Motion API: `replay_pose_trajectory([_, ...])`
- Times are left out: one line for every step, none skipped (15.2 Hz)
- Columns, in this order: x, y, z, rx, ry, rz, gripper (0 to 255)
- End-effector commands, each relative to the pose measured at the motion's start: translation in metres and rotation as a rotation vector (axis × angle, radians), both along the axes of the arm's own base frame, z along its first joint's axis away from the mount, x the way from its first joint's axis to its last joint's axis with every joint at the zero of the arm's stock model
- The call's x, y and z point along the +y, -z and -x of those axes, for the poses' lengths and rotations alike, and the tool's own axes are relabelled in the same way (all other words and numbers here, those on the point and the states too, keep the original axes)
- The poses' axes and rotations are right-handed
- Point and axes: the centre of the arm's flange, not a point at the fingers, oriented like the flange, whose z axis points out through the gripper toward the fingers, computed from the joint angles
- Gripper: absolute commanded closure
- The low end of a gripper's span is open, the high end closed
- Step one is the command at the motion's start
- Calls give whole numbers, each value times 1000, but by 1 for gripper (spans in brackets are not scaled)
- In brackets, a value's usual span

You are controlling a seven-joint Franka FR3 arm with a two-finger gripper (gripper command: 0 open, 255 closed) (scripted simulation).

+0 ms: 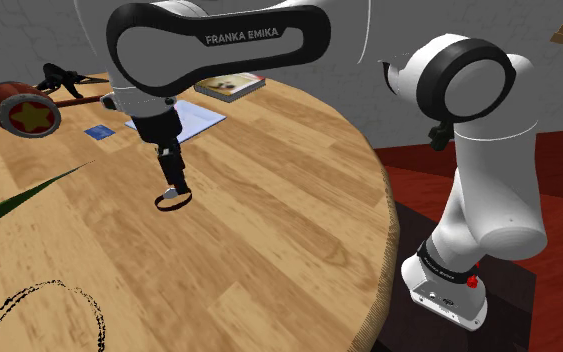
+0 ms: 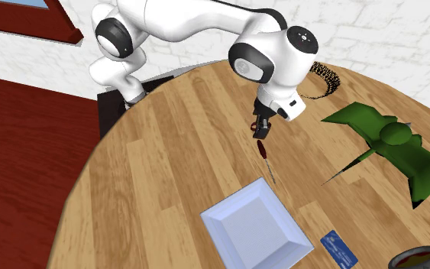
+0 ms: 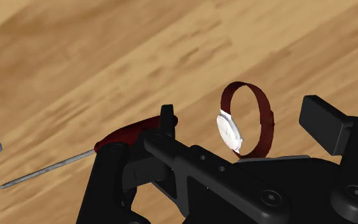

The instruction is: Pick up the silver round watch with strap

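The claw (image 1: 174, 188) hangs low over the round wooden surface (image 1: 289, 230), released, with its fingers (image 3: 327, 124) wide apart. Between them is the watch (image 3: 231, 132). It has a pale round face and a dark red strap closed in a loop, and it stands on edge. Wood shows on either side of it, so neither finger touches it. I cannot tell whether it rests on the surface or sits just above. A screwdriver (image 3: 130, 132) lies just beside it, red handle by one finger, thin shaft pointing toward a white tray (image 2: 255, 225). A blue card (image 2: 339, 246) lies near the tray. A green plant (image 2: 392, 145) and a black chain (image 2: 324, 76) lie well apart from the watch.
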Motion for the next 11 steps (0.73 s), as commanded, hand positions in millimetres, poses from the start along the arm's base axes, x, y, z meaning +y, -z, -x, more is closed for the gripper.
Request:
replay_pose_trajectory([1,10,0,0,0,0,0])
replay_pose_trajectory([1,13,0,0,0,0,0])
replay_pose_trajectory([1,13,0,0,0,0,0])
replay_pose_trajectory([1,13,0,0,0,0,0])
replay_pose_trajectory([1,13,0,0,0,0,255])
replay_pose_trajectory([1,13,0,0,0,0,255])
replay_pose_trajectory([1,13,0,0,0,0,255])
replay_pose_trajectory([1,13,0,0,0,0,255])
replay_pose_trajectory([1,13,0,0,0,0,255])
replay_pose_trajectory([1,13,0,0,0,0,255])
replay_pose_trajectory([1,13,0,0,0,0,255])
